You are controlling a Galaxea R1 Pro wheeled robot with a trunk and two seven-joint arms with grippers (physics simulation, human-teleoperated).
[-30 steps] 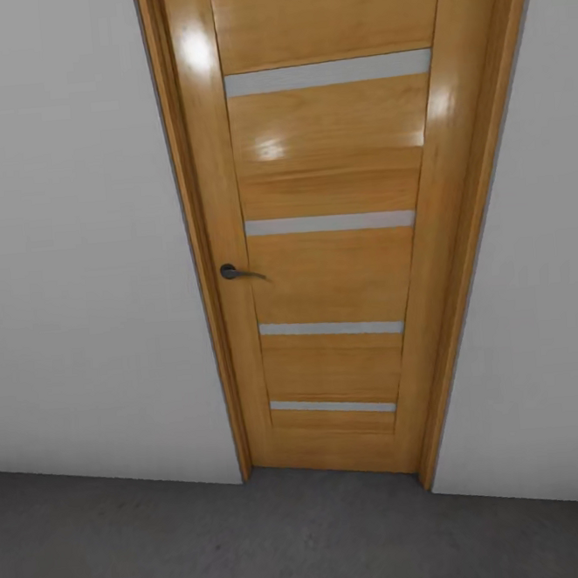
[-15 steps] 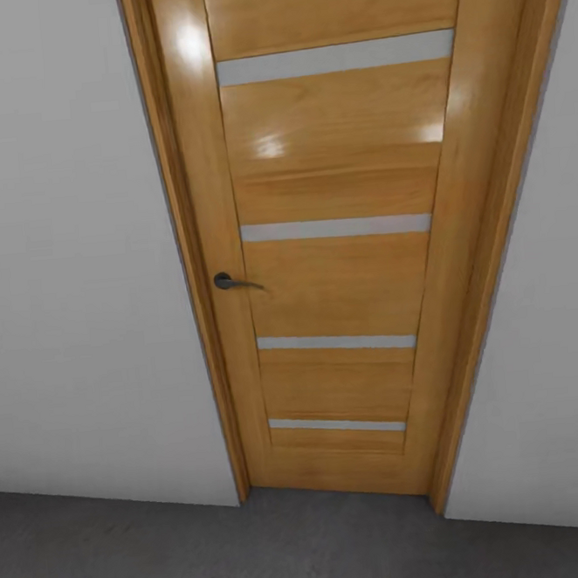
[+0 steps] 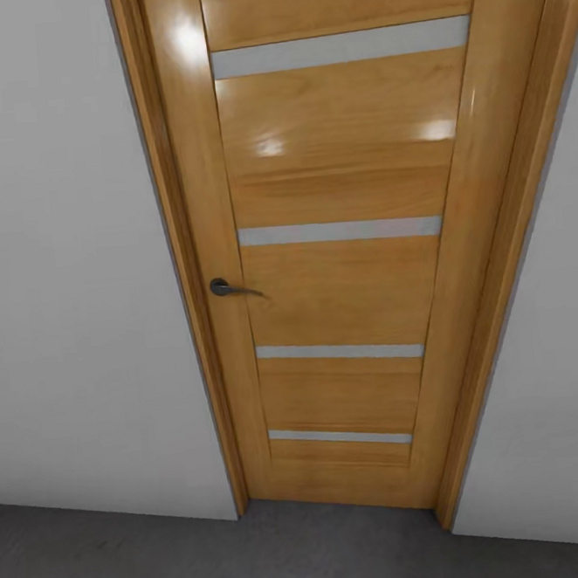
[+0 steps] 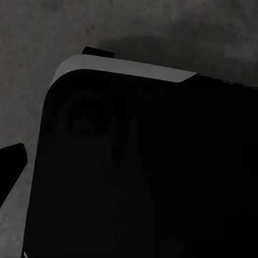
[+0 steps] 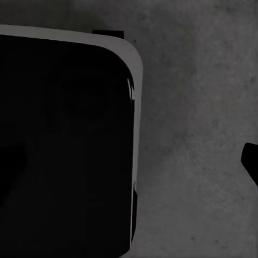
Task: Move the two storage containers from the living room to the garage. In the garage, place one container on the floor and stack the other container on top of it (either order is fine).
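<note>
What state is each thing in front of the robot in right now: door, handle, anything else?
Wooden door: shut, flush in its frame.
Door handle: level, not pressed down.
Concrete floor: dark grey, bare where the head view shows it.
Robot base: dark body over that floor, seen from the left wrist view.

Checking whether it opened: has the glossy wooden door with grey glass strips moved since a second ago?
No. The wooden door sits the same in its frame, dark lever handle unchanged; the whole head view shifted and grew, so the camera moved closer.
</note>
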